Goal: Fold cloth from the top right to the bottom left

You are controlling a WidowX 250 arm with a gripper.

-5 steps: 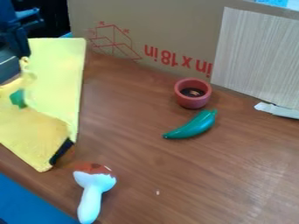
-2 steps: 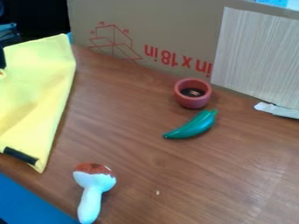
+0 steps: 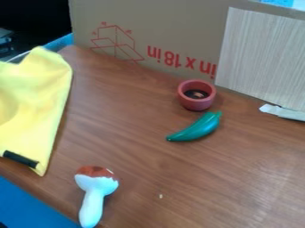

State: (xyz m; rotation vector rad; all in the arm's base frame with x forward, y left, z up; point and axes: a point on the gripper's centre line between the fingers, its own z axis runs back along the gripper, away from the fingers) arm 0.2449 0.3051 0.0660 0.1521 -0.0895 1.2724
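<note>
The yellow cloth (image 3: 37,100) lies at the left side of the table, cut off by the left edge of the view. Its top is rumpled, with a raised peak near the upper left. The right edge runs down at a slant to a pointed lower corner. A black strip (image 3: 21,159) sits along the cloth's lower edge beside that corner.
On the brown table (image 3: 137,156) are a red-brown bowl (image 3: 197,103), a green pepper (image 3: 198,128) and a white mushroom with a brown cap (image 3: 93,199). A cardboard box (image 3: 161,26) and a pale panel (image 3: 262,58) stand behind. A dark grey object (image 3: 5,41) is at the upper left edge.
The dark arm at the upper left has moved away to the left. The cloth has shifted left, its upper corner has sunk and crumpled, and its folded-looking lower part has settled. The other objects kept still.
</note>
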